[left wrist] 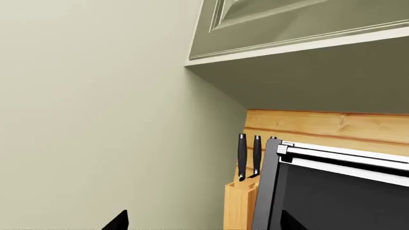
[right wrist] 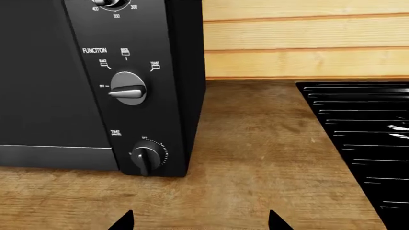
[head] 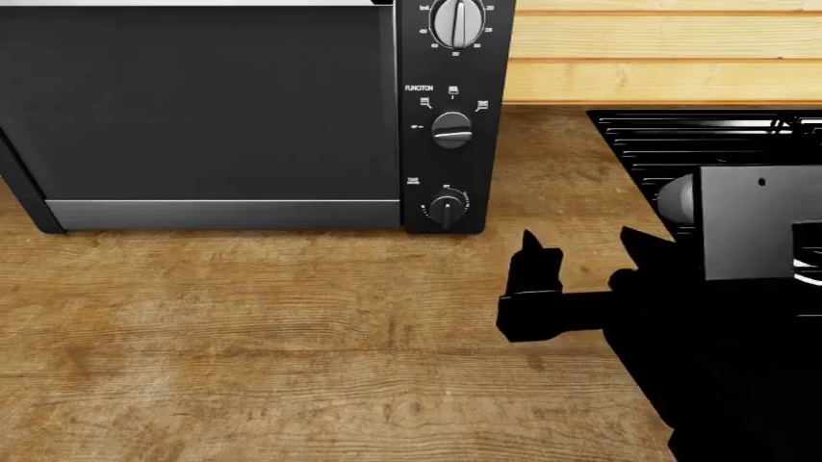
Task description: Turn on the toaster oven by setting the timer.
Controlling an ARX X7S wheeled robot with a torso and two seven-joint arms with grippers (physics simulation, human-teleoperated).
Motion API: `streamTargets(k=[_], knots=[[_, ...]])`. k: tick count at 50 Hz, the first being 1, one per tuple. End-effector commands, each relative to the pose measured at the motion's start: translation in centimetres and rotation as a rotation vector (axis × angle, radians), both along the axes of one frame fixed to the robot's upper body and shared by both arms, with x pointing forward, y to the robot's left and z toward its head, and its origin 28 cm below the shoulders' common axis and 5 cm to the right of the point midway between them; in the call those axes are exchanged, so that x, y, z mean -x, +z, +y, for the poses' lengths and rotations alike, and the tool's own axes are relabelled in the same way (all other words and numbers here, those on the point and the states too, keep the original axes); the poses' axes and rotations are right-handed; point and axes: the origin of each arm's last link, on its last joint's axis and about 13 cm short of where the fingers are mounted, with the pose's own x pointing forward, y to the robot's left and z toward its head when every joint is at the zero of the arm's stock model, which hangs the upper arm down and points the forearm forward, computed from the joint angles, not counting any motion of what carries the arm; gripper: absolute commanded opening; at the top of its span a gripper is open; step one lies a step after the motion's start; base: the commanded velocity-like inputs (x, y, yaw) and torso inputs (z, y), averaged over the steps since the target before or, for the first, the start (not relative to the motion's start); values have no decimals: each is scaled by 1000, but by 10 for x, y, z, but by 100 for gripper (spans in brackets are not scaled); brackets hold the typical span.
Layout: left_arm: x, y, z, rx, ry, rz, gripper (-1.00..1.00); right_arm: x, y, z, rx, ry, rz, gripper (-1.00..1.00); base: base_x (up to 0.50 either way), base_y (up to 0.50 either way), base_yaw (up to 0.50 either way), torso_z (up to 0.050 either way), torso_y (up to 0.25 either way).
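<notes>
While the timer (head: pixel 448 207) sits at the bottom of the toaster oven's (head: pixel 206 106) side panel, a small black knob ringed with white ticks under a "TIME" label, I see it untouched and with open counter in front of it. In my right wrist view the same knob (right wrist: pixel 147 156) shows low on the panel, with the function knob (right wrist: pixel 128 88) above it and the edge of the grey numbered dial (right wrist: pixel 110 4) at the very top. The oven (right wrist: pixel 83 81) stands on the wooden counter (head: pixel 257 337), its dark glass door edged by a silver strip (head: pixel 221 214) along the bottom. My right gripper (head: pixel 584 252) hovers over the counter near the knob, apart from it, its two fingers spread wide with a clear gap between them; the wrist view shows both fingertips (right wrist: pixel 121 221) well separated and nothing held. The black stovetop grate (head: pixel 694 140) lies just right of the oven, partly behind my right arm, with wood plank wall (head: pixel 668 48) behind. From the left wrist I see the oven door's top corner (left wrist: pixel 332 191), a knife block (left wrist: pixel 242 203) beside it, a plain wall and an upper cabinet (left wrist: pixel 300 28). Only two dark tips of the left gripper (left wrist: pixel 198 223) show, set far apart.
</notes>
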Motion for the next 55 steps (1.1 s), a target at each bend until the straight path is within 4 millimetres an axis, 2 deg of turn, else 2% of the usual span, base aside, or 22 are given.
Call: streamTargets(k=[1, 6, 23, 38, 55], knots=[[-10, -2, -2, 2, -5, 6, 100, -4, 5, 12, -7, -49, 41, 100, 0, 0, 0, 0, 0], [-15, -4, -3, 5, -8, 7, 100, -4, 2, 18, 5, -68, 24, 100, 0, 0, 0, 0, 0], [-5, -3, 0, 13, -16, 5, 100, 5, 8, 34, 38, -26, 0, 100, 0, 0, 0, 0, 0], [1, -4, 2, 17, -15, 10, 100, -6, 7, 49, 80, -9, 24, 100, 0, 0, 0, 0, 0], [-6, -6, 1, 20, -20, 12, 100, -18, 2, 59, 96, 11, 73, 100, 0, 0, 0, 0, 0]])
